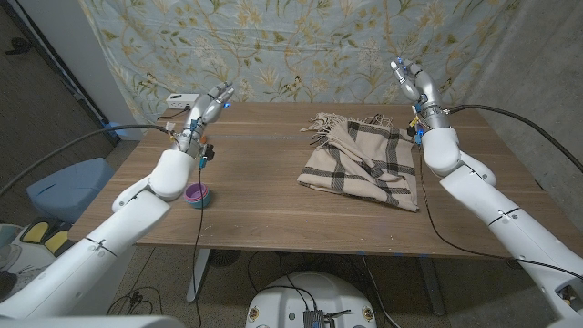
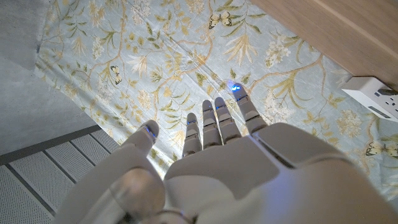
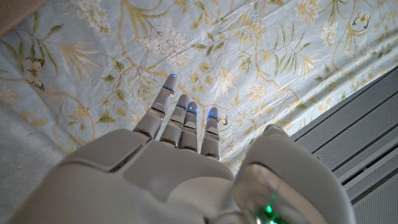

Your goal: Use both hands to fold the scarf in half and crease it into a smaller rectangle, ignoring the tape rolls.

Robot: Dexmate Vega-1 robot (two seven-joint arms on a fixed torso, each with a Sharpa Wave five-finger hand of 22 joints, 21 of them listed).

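Floral cloth is hanging behind the worktop (image 1: 264, 200), where the plaid scarf (image 1: 364, 162) is lying crumpled right of centre, fringe pointing backward, while both hands, left (image 1: 208, 107) and right (image 1: 415, 84), are hovering empty, fingers loosely spread.

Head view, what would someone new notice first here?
Probably the plaid scarf, lying rumpled on the right half of the wooden table. Next, both robot hands raised open above the table, the left hand at the far left and the right hand beyond the scarf, against a floral backdrop.
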